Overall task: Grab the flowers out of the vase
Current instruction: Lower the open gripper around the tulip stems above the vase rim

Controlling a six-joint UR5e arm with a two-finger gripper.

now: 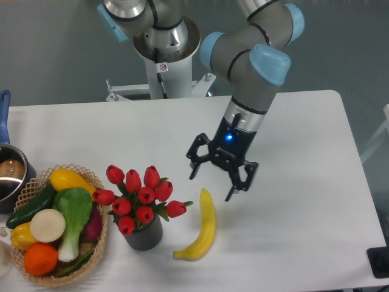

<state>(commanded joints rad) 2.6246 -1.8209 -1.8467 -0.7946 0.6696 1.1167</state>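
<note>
The flowers (138, 196), a bunch of glossy red tulip buds with green leaves, stand in the vase (143, 236), a short dark ribbed cylinder at the table's front left. My gripper (213, 184) hangs open above the table, up and to the right of the flowers and just above the top of a banana. Nothing is between its fingers. There is a clear gap between the gripper and the buds.
A yellow banana (203, 227) lies right of the vase. A wicker basket (91, 258) full of vegetables and fruit sits to the left. A blue-handled pot (8, 173) is at the left edge. The robot base (164, 45) stands behind the table.
</note>
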